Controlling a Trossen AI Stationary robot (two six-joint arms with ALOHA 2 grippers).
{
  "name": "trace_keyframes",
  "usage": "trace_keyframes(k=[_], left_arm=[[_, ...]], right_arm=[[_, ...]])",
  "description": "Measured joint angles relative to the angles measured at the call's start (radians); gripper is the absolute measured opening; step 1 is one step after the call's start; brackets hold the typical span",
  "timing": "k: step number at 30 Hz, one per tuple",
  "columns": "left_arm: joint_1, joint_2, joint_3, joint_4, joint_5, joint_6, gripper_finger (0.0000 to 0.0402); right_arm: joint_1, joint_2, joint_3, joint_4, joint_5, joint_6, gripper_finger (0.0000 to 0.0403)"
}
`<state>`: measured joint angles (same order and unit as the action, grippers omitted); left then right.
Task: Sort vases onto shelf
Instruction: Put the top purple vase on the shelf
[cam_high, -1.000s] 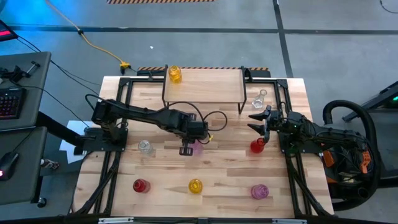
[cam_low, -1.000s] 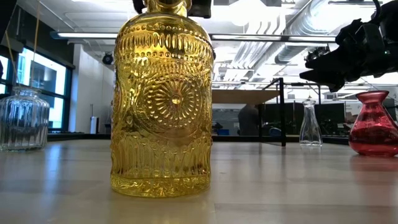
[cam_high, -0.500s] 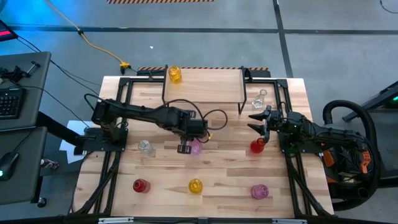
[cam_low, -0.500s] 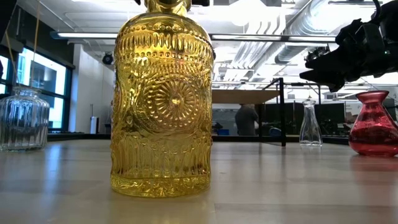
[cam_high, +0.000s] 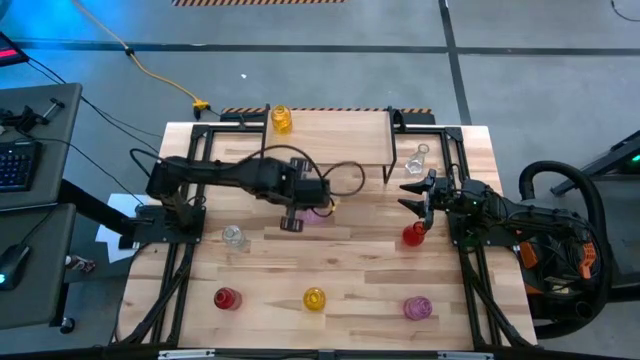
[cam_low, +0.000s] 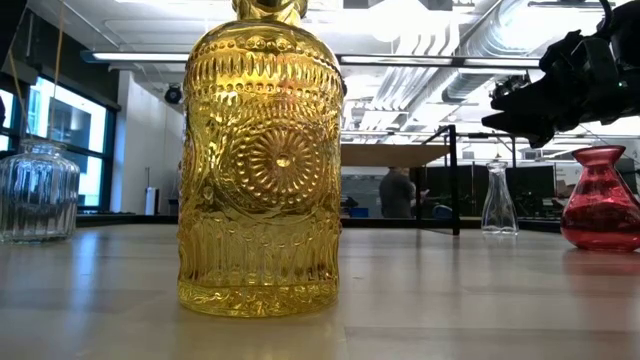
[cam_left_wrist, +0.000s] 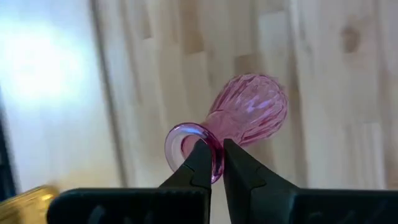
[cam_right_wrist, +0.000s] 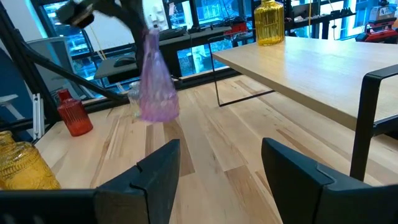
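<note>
Left pincer (cam_left_wrist: 216, 163) grips pink vase (cam_left_wrist: 249, 118) by its rim, lifted above table (cam_high: 370, 265).

Pink vase (cam_left_wrist: 249, 115) — lifted off table, gripped at rim.

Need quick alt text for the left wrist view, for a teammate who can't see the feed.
The left gripper is shut on the rim of a pink vase, which hangs lifted above the light wood table. The ribbed round belly points away from the camera. A bit of yellow glass shows at one corner.
</note>
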<state>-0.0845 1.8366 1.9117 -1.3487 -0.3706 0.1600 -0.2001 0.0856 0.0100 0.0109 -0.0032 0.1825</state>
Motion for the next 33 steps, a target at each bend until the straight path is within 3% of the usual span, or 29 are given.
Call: trace_keyframes(k=[13, 20, 25, 33], left_arm=[[0.074, 0.000, 0.164, -0.082, -0.088, 0.116, 0.0004], [0.154, 0.000, 0.178, -0.073, -0.165, 0.262, 0.0005], [0.230, 0.000, 0.178, -0.008, -0.205, 0.360, 0.0009], [0.343, 0.007, 0.179, 0.105, -0.187, 0.543, 0.0008]], right_arm=[[0.000, 0.000, 0.000, 0.000, 0.000, 0.000, 0.0209], [0.000, 0.000, 0.000, 0.000, 0.000, 0.000, 0.0209], [0.000, 0.000, 0.000, 0.000, 0.000, 0.000, 0.0209], [0.000, 0.000, 0.000, 0.000, 0.000, 0.000, 0.0209]])
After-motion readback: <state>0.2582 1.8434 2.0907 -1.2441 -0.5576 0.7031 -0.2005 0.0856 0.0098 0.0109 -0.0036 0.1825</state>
